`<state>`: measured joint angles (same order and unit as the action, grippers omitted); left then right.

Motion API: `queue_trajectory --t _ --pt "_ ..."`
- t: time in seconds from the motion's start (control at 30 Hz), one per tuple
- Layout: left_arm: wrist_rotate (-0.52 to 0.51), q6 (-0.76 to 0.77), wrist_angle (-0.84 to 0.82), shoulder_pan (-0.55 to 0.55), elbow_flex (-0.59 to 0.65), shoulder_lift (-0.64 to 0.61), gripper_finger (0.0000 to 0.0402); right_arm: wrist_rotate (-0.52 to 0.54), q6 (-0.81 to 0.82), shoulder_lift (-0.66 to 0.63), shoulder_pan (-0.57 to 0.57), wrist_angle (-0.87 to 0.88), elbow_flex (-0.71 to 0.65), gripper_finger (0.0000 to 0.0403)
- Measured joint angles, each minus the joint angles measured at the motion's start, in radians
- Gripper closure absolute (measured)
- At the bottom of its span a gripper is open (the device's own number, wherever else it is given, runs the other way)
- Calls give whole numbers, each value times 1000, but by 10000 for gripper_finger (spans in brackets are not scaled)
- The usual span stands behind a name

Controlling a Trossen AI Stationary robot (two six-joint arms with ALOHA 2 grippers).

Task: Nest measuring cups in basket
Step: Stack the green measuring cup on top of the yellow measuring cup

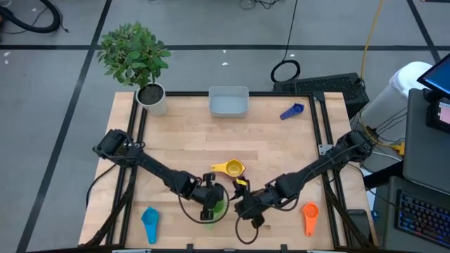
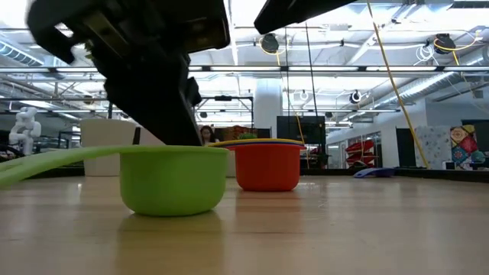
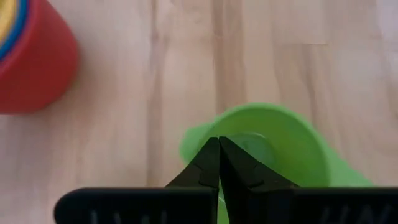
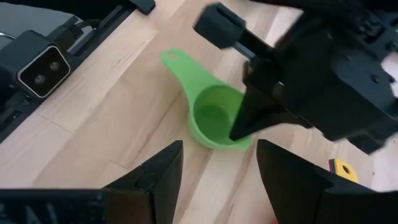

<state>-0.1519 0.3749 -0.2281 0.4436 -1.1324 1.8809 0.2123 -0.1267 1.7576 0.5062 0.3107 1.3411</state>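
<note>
the basket (image 1: 228, 102) holds no cups yet, so nesting has barely started. the left end effector (image 3: 219, 163) is pinched fully closed on the green cup (image 4: 214, 118)'s rim, just beside the red cup (image 2: 267, 165) stack. the right end effector (image 4: 219, 165) hovers nearby, partly open and empty. blue and orange cups lie well apart.
</note>
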Motion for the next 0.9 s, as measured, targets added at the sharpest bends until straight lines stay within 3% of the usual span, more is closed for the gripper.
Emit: queue_trajectory --t 0.37,0.57,0.73,0.9 --pt "-54 -40 -3 -57 0 0 397 -1 12 0 0 0 0 207" --pt "20 -39 6 -50 0 -18 390 -3 10 0 2 10 -1 207" --pt "29 -42 18 6 -26 -82 393 -4 -18 0 -7 -49 -85 207" --pt "26 -52 9 65 -38 -133 394 -7 -24 1 -30 -225 -225 207"
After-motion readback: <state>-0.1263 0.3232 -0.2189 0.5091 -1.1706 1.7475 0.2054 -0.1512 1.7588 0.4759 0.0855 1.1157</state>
